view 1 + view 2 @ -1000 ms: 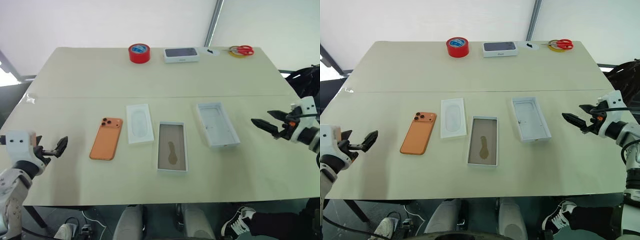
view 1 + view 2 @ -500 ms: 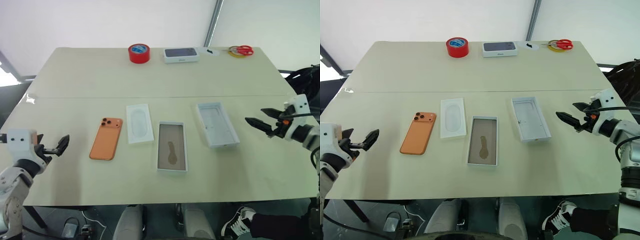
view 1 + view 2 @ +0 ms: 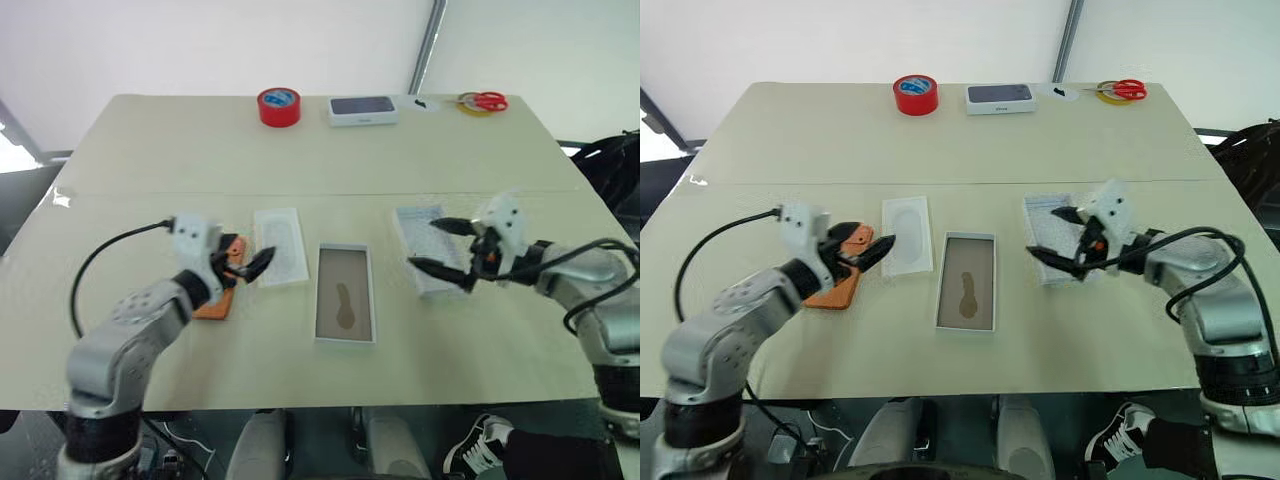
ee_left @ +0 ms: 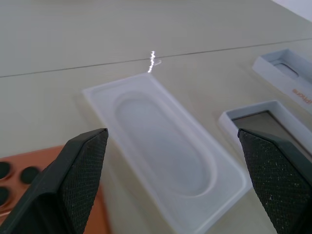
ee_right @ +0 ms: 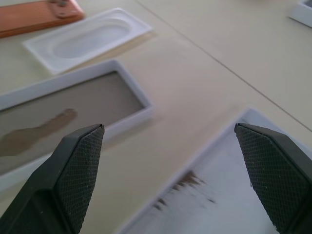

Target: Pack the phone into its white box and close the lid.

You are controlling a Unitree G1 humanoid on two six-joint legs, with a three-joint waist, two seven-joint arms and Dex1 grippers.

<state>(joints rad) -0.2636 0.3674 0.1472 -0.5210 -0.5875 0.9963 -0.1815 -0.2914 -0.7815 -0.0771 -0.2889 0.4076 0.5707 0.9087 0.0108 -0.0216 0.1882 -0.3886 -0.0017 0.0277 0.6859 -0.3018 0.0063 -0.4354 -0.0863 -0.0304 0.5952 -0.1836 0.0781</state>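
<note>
Bright, even daylight through white backdrop; soft faint shadows. Small glare streak on table (image 4: 152, 61) seam, upper centre of left wrist view. Both moving arms slightly blurred; wrist views soft near bottom edge.

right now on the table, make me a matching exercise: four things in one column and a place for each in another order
Things:
1. phone
2. white box
3. lid
4. red tape roll

Places:
A. far edge of the table
B. under the left claw
C. middle, between insert and lid
D. under the right claw

Pairs: 1-B, 2-C, 3-D, 4-A
</note>
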